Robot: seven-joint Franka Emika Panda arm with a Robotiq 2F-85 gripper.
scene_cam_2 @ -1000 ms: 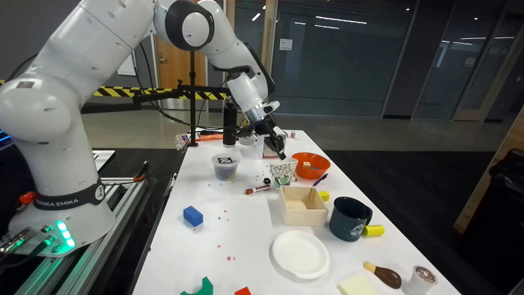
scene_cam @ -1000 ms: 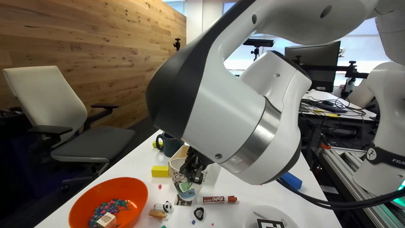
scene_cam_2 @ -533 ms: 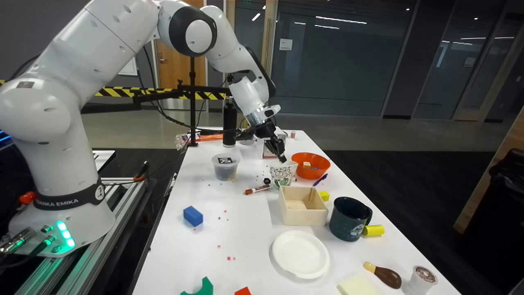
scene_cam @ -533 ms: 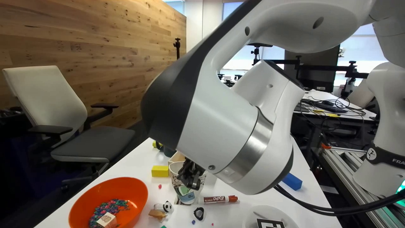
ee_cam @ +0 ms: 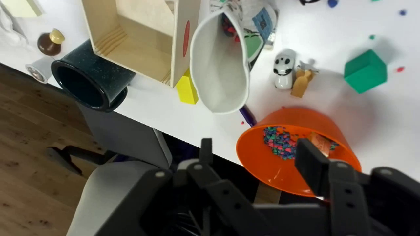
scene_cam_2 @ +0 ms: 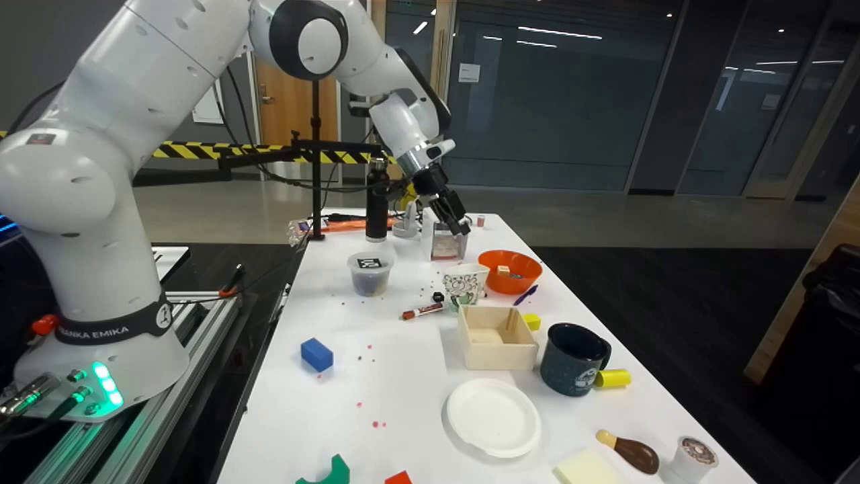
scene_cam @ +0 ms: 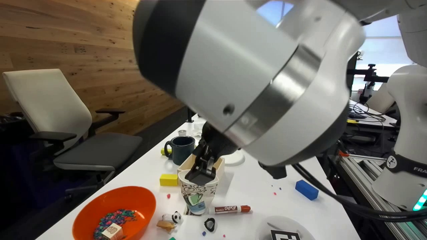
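Near the bent-rimmed paper cup (ee_cam: 220, 70) and glossy orange bowl (ee_cam: 300, 115), the gripper (ee_cam: 258, 159) gapes.

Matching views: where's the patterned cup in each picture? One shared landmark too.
In an exterior view: patterned cup low, just left of centre; orange bowl to its left.
In an exterior view: patterned cup just right of and below centre; orange bowl to its right.
Wrist view: patterned cup at top, near centre, mouth showing; orange bowl below right.
Shared landmark: orange bowl.
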